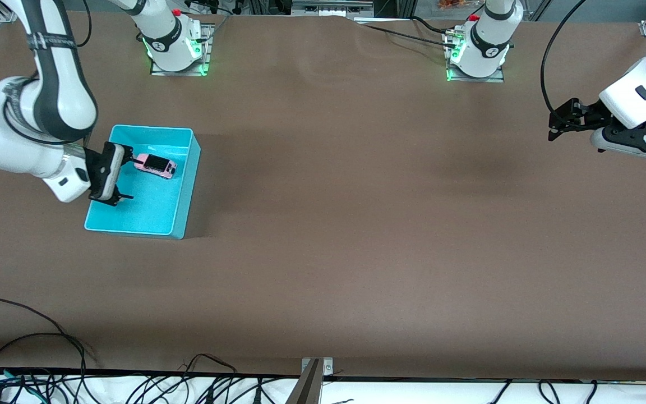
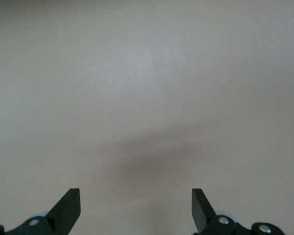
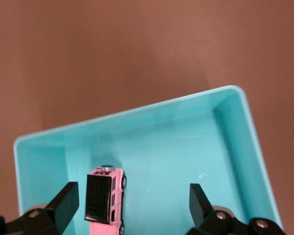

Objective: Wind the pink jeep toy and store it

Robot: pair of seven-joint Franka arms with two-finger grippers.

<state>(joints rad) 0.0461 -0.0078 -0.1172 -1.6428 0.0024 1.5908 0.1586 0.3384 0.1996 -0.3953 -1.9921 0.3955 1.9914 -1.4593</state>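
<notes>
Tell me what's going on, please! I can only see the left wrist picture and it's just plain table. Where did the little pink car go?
Observer: The pink jeep toy is lying inside the turquoise bin, toward the right arm's end of the table.
Operator: Is a robot hand holding it?
Observer: No. The right end effector is over the bin with its fingers open, and the jeep lies free beside one finger in the right wrist view.
Operator: And my arm?
Observer: The left end effector waits, open, above bare table at the left arm's end, with nothing under it.
</notes>
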